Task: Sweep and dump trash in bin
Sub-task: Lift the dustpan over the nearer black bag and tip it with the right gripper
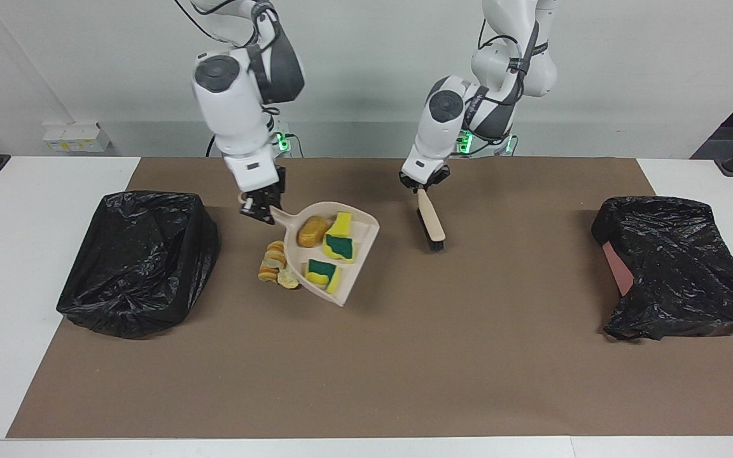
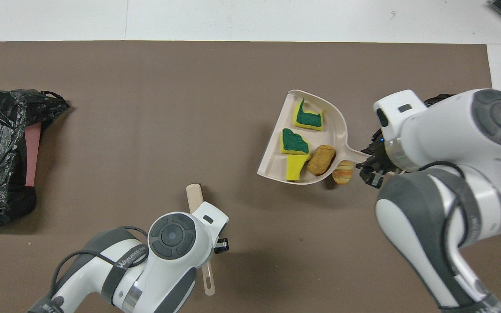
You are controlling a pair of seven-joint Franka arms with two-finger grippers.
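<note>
Dustpan point(image 1: 331, 251) up off the mat point(image 1: 366, 369), clamped by its handle in right gripper point(image 1: 258, 213), jaws closed on it. Tilted, open edge lowest. Carrying part of the trash: two green-backed sponge chunks point(image 1: 339, 245) and a brown lump point(image 1: 312, 231). Hanging over the bread pieces point(image 1: 274, 264), which lie on the mat, between the pan and the bin point(image 1: 140, 261) at the right arm's end of the table. From above, only one bread piece point(image 2: 342, 171) showing past the pan's rim point(image 2: 272, 174), beside the handle.

Brush point(image 1: 431, 222) pinched by its handle in left gripper point(image 1: 422, 184), jaws closed on it, bristles point(image 1: 433, 243) pointing down toward the mat mid-table; touching or just clear, cannot tell. Well apart from the pan.

Second bin point(image 1: 678, 267) at the left arm's end, black liner crumpled, a pink patch showing through.
</note>
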